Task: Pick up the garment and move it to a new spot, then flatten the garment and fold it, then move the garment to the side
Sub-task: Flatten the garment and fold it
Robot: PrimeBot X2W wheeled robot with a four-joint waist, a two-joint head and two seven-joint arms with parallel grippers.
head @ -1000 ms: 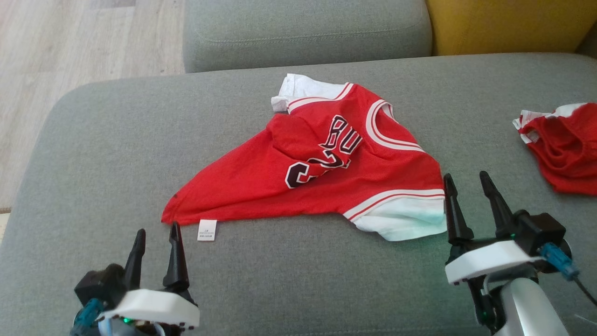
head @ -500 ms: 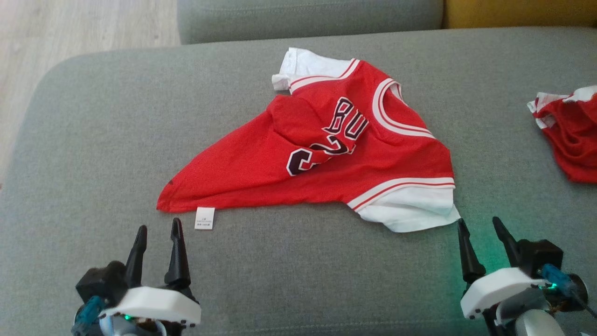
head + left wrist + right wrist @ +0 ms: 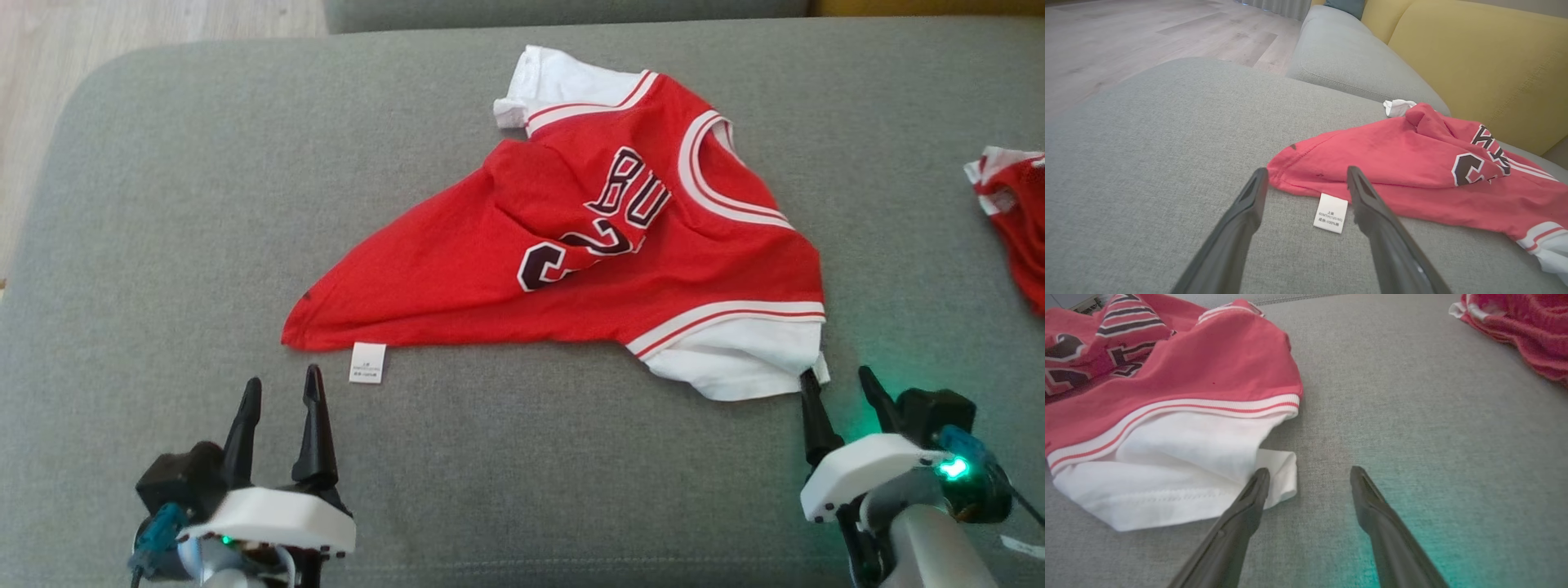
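Observation:
The garment point(image 3: 571, 253) is a red jersey with white sleeves and dark lettering, lying crumpled on the grey sofa cushion point(image 3: 163, 204). Its white care label point(image 3: 367, 363) sticks out at the near hem. My left gripper point(image 3: 282, 388) is open just short of that hem corner; in the left wrist view the left gripper point(image 3: 1306, 175) frames the garment point(image 3: 1412, 163) hem and label point(image 3: 1331, 212). My right gripper point(image 3: 837, 384) is open at the white sleeve's near corner. In the right wrist view the right gripper point(image 3: 1308, 473) has its left finger at the sleeve point(image 3: 1180, 473) edge.
A second red and white garment point(image 3: 1012, 220) lies at the cushion's right edge, also as a red heap point(image 3: 1519, 330). Wooden floor point(image 3: 33, 98) is beyond the cushion's left side. A yellow backrest point(image 3: 1474, 61) and another grey cushion point(image 3: 1347, 61) stand behind.
The head camera has tilted down, so the whole scene sits differently. The right gripper has come down from beside the sleeve to its near corner. The left gripper holds its place.

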